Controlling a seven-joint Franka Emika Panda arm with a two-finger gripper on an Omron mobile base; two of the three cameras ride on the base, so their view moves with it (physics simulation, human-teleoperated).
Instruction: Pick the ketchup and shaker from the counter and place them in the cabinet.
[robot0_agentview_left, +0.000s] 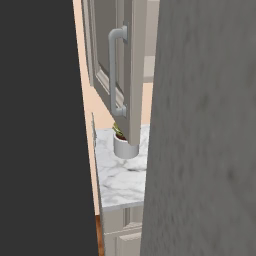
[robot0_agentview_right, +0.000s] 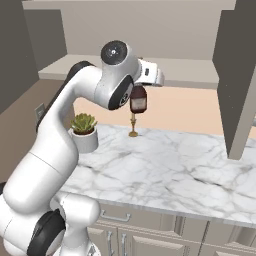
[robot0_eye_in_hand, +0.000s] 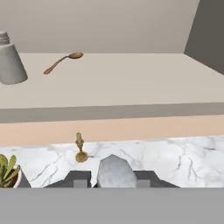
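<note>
Ahead of the hand (robot0_eye_in_hand: 113, 183) and above it, the open cabinet's shelf (robot0_eye_in_hand: 131, 83) holds a grey shaker (robot0_eye_in_hand: 9, 61) at the far left and a wooden spoon (robot0_eye_in_hand: 61, 62) just beside it. The hand is closed on the ketchup bottle (robot0_agentview_right: 138, 99), dark red with a pale rounded top; no label is readable. It hangs above the white marble table (robot0_agentview_right: 170, 170). Below the hand stand a small brass candlestick (robot0_eye_in_hand: 80, 148) and a potted plant (robot0_agentview_right: 84, 131) to its left.
</note>
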